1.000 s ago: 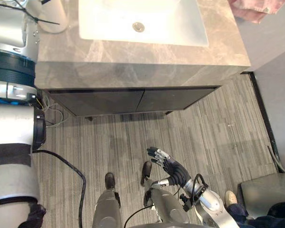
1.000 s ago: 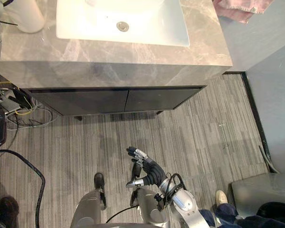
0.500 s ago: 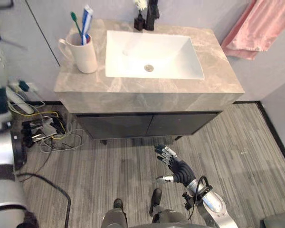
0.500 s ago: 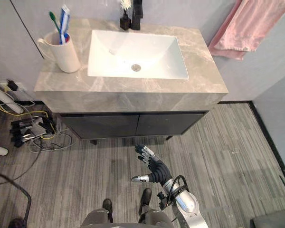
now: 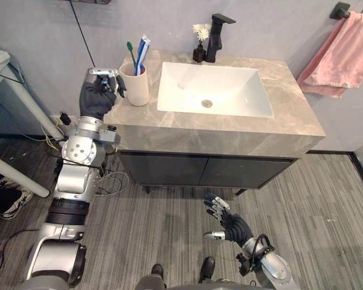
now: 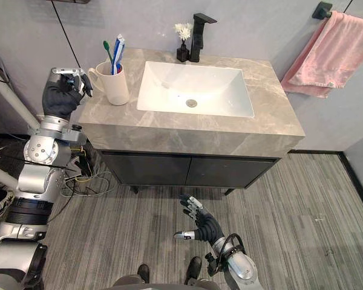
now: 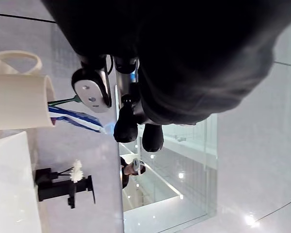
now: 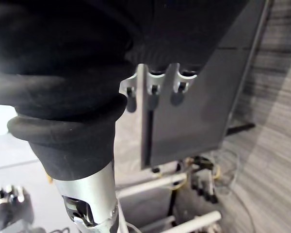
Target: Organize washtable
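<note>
A white cup (image 5: 135,84) with a green toothbrush and a blue-white tube (image 7: 77,119) stands at the left end of the grey marble washtable (image 5: 230,130). My left hand (image 5: 98,95) is raised just left of the cup, by its handle (image 6: 97,72). Its fingers (image 7: 88,91) are curled and nothing shows between them. My right hand (image 5: 230,223) hangs low over the floor in front of the cabinet, fingers (image 8: 155,85) spread and empty.
A white basin (image 5: 215,90) fills the counter's middle. Behind it stand a black tap (image 5: 216,36) and a small black vase with a white flower (image 5: 199,51). A pink towel (image 5: 345,54) hangs at the right. Dark cabinet doors (image 5: 206,172) are below, and cables (image 5: 103,178) lie at the left.
The camera has tilted up, bringing the whole washtable into the picture. My left hand has come down beside the cup and its fingers have curled. The right hand stays open.
</note>
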Tool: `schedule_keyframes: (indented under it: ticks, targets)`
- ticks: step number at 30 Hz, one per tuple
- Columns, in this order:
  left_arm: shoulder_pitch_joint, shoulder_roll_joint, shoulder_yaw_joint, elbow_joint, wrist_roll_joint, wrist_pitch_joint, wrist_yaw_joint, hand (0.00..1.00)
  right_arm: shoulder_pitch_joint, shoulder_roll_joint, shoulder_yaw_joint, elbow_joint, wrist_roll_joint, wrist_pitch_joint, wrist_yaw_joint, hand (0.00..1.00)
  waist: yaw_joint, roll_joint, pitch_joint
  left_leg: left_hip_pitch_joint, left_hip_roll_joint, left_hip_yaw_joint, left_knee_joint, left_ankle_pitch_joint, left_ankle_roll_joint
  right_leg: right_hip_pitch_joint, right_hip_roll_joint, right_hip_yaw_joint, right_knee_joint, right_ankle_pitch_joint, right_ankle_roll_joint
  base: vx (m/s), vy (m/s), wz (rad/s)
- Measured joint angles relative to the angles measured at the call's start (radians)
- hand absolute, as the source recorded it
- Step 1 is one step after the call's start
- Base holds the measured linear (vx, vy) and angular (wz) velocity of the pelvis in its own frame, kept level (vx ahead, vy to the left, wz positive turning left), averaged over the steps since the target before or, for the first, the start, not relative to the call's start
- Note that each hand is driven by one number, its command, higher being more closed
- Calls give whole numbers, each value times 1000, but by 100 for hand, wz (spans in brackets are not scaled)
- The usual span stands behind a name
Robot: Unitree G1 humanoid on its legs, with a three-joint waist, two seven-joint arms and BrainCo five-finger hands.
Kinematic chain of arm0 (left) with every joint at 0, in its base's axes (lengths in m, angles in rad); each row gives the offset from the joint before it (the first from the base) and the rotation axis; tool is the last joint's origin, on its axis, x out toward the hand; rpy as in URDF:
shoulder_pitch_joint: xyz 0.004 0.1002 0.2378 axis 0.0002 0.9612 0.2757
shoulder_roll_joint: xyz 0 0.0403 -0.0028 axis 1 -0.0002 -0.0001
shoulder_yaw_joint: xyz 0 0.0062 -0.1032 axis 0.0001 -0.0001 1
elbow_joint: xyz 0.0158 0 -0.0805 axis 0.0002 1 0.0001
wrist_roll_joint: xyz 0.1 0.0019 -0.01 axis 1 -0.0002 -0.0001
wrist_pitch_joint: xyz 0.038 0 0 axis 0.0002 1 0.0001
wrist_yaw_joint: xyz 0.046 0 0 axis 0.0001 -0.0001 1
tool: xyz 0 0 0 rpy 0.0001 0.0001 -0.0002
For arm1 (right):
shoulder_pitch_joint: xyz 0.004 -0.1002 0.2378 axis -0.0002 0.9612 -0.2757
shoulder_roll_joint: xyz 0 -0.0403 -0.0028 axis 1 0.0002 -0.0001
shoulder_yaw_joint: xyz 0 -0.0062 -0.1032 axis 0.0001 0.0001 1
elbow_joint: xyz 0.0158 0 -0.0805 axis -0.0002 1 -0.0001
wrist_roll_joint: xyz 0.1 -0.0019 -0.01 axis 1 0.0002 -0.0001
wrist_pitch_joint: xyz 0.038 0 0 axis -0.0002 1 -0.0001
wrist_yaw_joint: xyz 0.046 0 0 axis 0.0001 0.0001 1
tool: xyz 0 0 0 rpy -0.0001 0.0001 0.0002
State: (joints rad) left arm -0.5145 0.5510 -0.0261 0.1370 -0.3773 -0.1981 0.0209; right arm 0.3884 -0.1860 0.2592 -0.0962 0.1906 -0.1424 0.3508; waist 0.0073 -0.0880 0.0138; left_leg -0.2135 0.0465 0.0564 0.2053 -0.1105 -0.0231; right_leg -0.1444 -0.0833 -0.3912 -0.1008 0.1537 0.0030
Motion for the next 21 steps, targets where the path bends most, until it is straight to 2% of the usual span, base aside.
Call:
schedule_keyframes:
  ticks: [7,8,12,19,21]
  targets:
    - [-95,-19,-11,107,109,34,9,100,0,1,-16,-3,-1,1,-6,0,-2,-10,3,-9,1,24,6,-4,4,-19,-2,31,0,17,4,-8,56,-11]
    - [-130,-18,-13,127,121,36,18,100,-2,1,-16,-8,-1,1,-11,0,3,-18,10,-22,1,35,8,-4,5,-35,-3,42,-1,23,4,-71,69,-20]
    - [-232,12,-53,197,155,41,42,100,-9,1,-18,-9,-2,1,-25,0,-7,-48,55,-37,4,51,22,-4,5,-53,-4,55,-5,19,12,-61,45,-14]
    - [-356,43,-61,289,197,52,57,100,-8,2,-18,-46,-4,0,-45,0,-24,-61,122,-88,7,64,58,-10,11,-95,-4,69,0,49,11,4,59,-7]
    - [-383,45,-60,310,199,61,74,100,-9,2,-19,-56,-4,-4,-47,0,-24,-66,138,-99,10,71,70,-18,14,-104,-3,87,0,59,23,15,107,-11]
